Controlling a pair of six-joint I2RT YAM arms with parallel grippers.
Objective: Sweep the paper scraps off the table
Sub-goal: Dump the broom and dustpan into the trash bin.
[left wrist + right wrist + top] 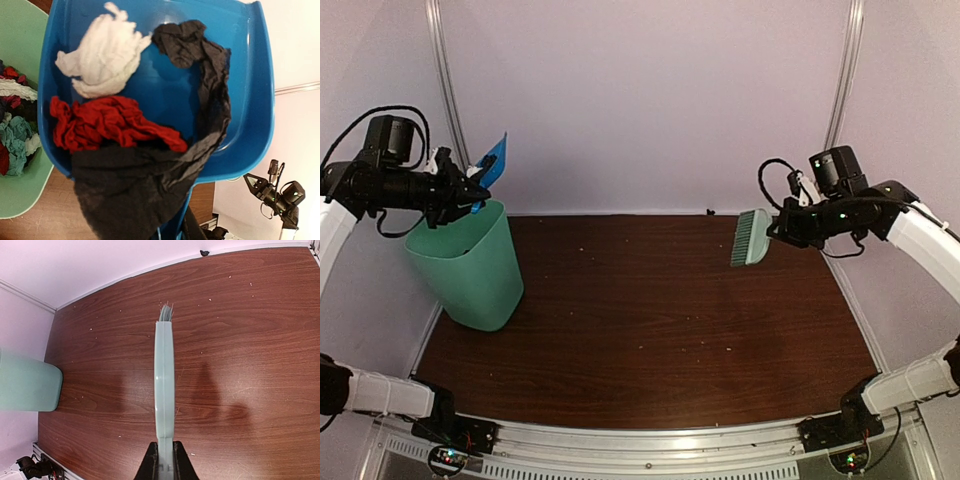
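High at the left, my left gripper [470,183] is shut on the handle of a blue dustpan [495,160], tilted above the mint-green bin [470,270]. The left wrist view shows paper scraps inside the dustpan [250,90]: a white one [102,55], a red one [107,122] and a large black one [130,190] draped over its lower lip. More scraps [15,130] lie in the bin [20,40]. At the right, my right gripper [785,228] is shut on a pale green brush [752,237], held above the table [670,320]. The brush [164,385] points bristles away from that gripper [165,462].
Only tiny pale specks [120,436] dot the brown tabletop [250,340]. The bin [27,387] stands at the table's left edge. White walls close the back and sides, and a silver frame [640,445] runs along the near edge.
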